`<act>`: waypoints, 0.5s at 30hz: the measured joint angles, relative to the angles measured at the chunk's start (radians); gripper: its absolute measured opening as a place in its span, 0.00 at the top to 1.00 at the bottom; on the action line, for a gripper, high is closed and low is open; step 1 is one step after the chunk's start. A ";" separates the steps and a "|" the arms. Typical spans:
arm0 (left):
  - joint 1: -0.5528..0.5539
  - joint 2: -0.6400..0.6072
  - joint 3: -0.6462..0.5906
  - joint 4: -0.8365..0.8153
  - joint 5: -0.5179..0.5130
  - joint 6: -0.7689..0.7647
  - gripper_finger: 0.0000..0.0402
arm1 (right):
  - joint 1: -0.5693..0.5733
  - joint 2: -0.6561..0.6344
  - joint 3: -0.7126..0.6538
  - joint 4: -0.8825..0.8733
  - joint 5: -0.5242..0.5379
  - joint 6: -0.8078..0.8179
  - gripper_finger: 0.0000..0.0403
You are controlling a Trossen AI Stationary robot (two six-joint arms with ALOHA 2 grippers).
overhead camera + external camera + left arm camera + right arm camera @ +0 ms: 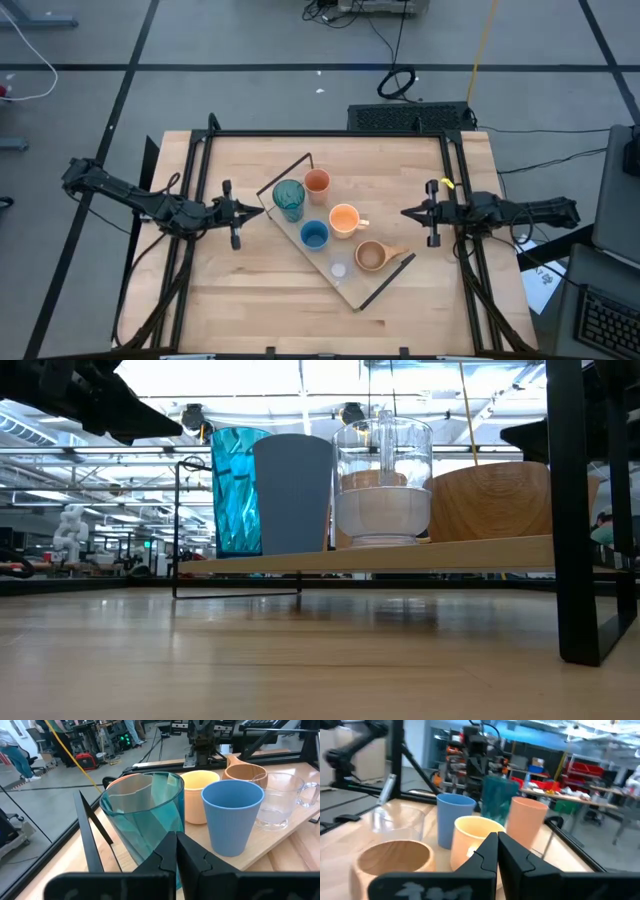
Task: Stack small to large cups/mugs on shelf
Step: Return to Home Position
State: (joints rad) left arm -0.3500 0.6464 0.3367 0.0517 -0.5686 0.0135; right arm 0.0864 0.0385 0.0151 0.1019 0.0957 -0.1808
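Left fingers (165, 857) and right fingers (487, 854) seem clenched, empty; cups (344, 219) on the shelf (420, 555) stand between them, apart.

Shot from directly overhead, taking in the whole table (250, 290); from table-top level, close to the shelf (400, 555); from both wrists, facing inward from opposite table edges at the same blue cup (232, 817).

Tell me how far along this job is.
Looks done: teal tumbler, small orange cup, orange mug, blue cup, clear glass and tan mug all stand on the shelf. In hand: nothing; left claw and right claw are shut, empty, at the table's sides. Left: seemingly only homing.
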 joint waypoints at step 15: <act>0.000 0.000 0.000 0.008 0.003 0.018 0.98 | -0.032 -0.031 0.000 -0.073 -0.075 0.007 1.00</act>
State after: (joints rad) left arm -0.3500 0.6465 0.3367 0.0600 -0.5659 0.0311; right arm 0.0542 0.0074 0.0147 0.0292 0.0212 -0.1734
